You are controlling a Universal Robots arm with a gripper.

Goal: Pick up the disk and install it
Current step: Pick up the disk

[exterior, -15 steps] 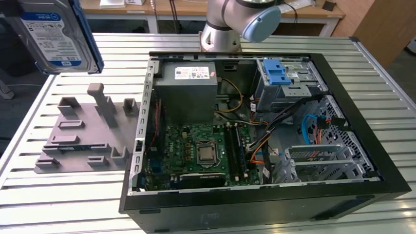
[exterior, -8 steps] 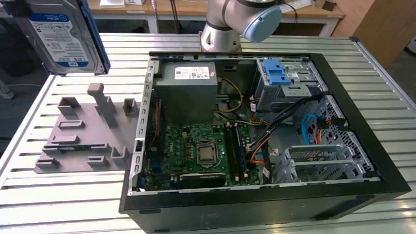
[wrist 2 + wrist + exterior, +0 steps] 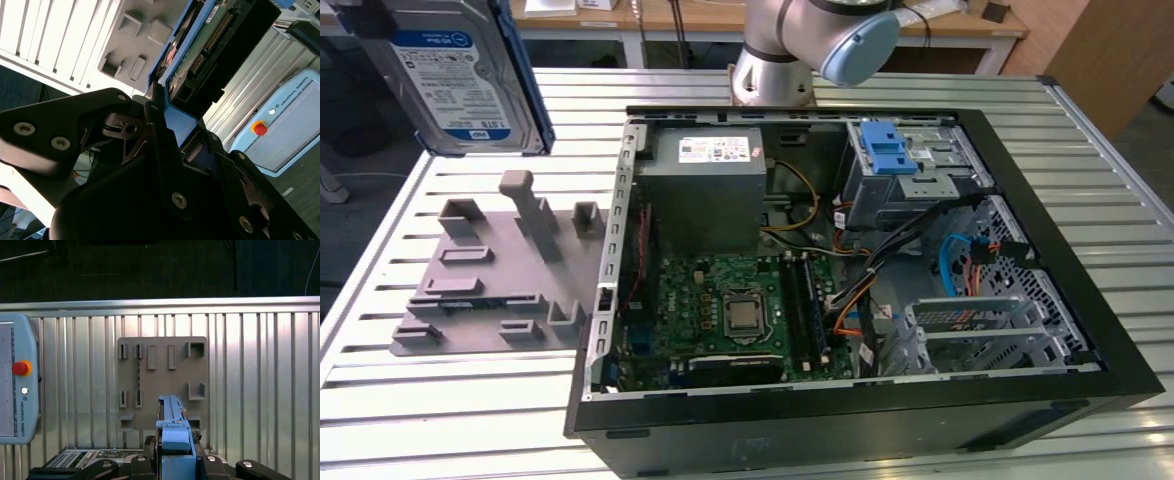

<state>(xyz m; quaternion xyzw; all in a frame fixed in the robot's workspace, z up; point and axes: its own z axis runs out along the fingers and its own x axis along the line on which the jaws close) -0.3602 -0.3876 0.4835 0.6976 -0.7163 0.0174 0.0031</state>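
Above the stand (image 3: 494, 270), jaws clamping disk (image 3: 454, 75) (upright)

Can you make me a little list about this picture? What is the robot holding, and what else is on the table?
held thing: the disk, in its blue frame
gripper: shut on the disk's blue frame
disk place: up in the air, off the grey stand
grey stand: flat on the table, at the exterior view's left
computer case: open, beside the stand
disk installed: not yet

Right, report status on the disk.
Gripper shut on the disk. Held in air over grey stand, not yet in open computer case. No obstruction seen.
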